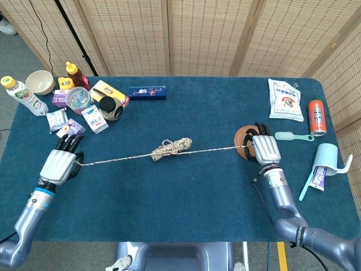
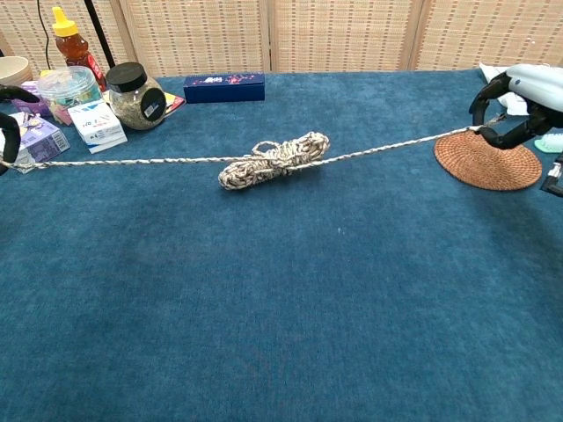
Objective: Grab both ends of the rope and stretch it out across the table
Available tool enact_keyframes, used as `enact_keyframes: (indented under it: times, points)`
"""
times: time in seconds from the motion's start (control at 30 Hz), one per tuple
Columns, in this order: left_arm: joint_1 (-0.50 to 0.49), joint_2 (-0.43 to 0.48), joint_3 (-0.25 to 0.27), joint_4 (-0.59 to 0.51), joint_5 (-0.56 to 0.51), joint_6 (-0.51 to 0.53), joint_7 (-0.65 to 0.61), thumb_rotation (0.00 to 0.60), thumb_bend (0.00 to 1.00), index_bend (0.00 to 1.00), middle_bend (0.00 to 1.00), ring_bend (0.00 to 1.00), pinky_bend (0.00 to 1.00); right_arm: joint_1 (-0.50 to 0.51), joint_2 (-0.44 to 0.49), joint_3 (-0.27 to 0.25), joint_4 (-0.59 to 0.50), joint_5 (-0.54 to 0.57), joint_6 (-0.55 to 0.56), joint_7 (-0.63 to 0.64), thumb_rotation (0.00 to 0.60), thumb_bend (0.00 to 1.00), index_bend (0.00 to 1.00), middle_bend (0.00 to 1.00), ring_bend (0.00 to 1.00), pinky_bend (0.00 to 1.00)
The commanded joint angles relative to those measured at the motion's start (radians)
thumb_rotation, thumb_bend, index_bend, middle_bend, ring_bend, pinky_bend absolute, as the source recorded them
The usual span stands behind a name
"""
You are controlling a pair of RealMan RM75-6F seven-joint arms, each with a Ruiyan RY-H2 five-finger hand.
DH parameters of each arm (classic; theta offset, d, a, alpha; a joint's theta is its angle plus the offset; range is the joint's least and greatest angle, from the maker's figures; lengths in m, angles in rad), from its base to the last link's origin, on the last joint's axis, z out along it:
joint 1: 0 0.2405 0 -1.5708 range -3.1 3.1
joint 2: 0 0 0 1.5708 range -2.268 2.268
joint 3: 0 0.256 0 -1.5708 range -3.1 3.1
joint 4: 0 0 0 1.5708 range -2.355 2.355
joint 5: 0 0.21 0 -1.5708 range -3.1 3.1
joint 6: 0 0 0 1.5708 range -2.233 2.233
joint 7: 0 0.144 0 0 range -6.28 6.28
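Left hand: the left hand (image 1: 58, 162) grips one rope end, fingers curled around it; in the chest view only its dark fingertips (image 2: 9, 132) show at the frame edge.
Right hand: the right hand (image 1: 265, 149) grips the other rope end, fingers closed on it, over the right part of the coaster (image 1: 247, 141).
Rope: the rope (image 1: 171, 149) runs nearly straight from the left hand to the right hand, with a bundled coil still knotted about midway between them, lying on the table (image 1: 186, 203).
Coil: it lies lengthwise along the line, closer to the right hand's side of middle in the chest view (image 2: 274, 160).
Beyond the left hand: small packets (image 1: 70, 131), a box (image 1: 95, 119), a dark-lidded jar (image 1: 109, 107), a clear tub (image 1: 78, 100), a sauce bottle (image 1: 75, 73), a bowl (image 1: 39, 82) and a yellow-capped bottle (image 1: 21, 95).
Ahead, between the hands: a dark blue box (image 1: 148, 92), well apart from the rope.
Beyond the right hand: a white pouch (image 1: 285, 100) and a red can (image 1: 316, 117).
Beside the right hand, outward: a green brush (image 1: 293, 136), then a pale blue cup (image 1: 329, 161) with a toothpaste tube (image 1: 318, 176) in it.
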Motion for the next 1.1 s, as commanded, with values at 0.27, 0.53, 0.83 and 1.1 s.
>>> enact_keyframes:
  times: [0.27,0.53,0.83,1.1]
  points:
    - [0.01,0.008,-0.019,0.04,-0.027,-0.01,-0.016,0.6,0.49,0.66,0.1,0.0,0.0,-0.017,0.024,0.002,0.02,0.01,0.001,0.013,0.6,0.55,0.6,0.27,0.02,0.0]
    - [0.003,0.016,-0.045,0.075,-0.041,-0.013,-0.017,0.6,0.49,0.66,0.1,0.0,0.0,-0.034,0.048,0.004,0.032,0.014,0.01,0.021,0.6,0.55,0.6,0.28,0.02,0.0]
    - [-0.007,0.026,-0.07,0.105,-0.065,-0.033,-0.013,0.6,0.49,0.66,0.1,0.0,0.0,-0.053,0.082,0.011,0.037,0.022,0.018,0.03,0.6,0.55,0.6,0.28,0.02,0.0]
    - [0.006,0.043,-0.086,0.137,-0.095,-0.034,-0.018,0.6,0.49,0.66,0.1,0.0,0.0,-0.072,0.109,0.008,0.048,0.025,0.015,0.045,0.6,0.55,0.6,0.28,0.02,0.0]
